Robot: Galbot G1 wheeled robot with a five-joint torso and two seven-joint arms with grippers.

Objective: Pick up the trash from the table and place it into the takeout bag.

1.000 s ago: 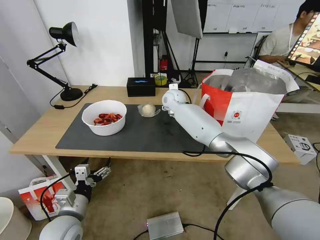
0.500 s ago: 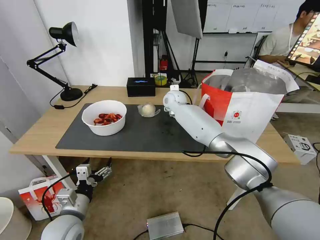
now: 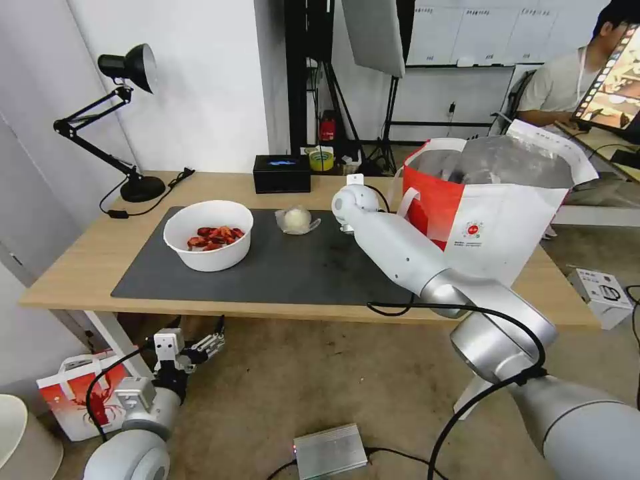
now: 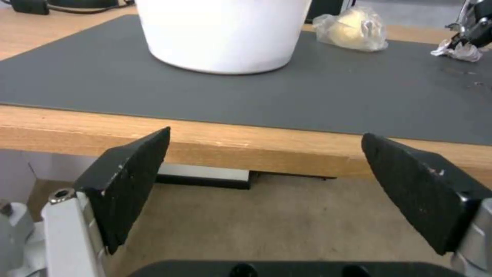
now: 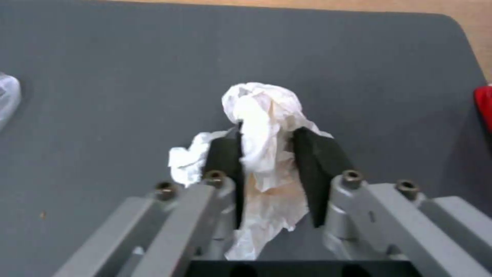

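A: Where's the tissue (image 5: pixel 261 127)?

B: Pinched in the right gripper (image 5: pixel 266 154). Both black fingers (image 5: pixel 225 161) press into its sides, just over the grey mat (image 5: pixel 102 77). Whether its lower end touches the mat, I can't tell.

A: And from the head view?

B: The right arm (image 3: pixel 400 250) reaches across the table (image 3: pixel 80 267), its wrist near the mat's back edge, beside the bag (image 3: pixel 493 220). The gripper itself is hidden behind the wrist there.

A: The rest of the trash?

B: A clear plastic wad (image 3: pixel 297 220) sits on the mat just left of that wrist. The white bowl (image 3: pixel 209 235), with red shells inside, stands farther left on the mat, well apart from the wad.

A: The bag?

B: Upright at the table's right end, mouth open, foil lining showing, its red side facing the arm.

A: Left gripper (image 4: pixel 264 184)?

B: In front of the table, at about tabletop height. Its two pads (image 4: pixel 130 181) are spread wide with nothing between them, and its camera looks nearly level toward the bowl.

A: Anything else on the table?

B: A black lamp (image 3: pixel 120 120) at the back left and a black box (image 3: pixel 282 173) behind the mat.
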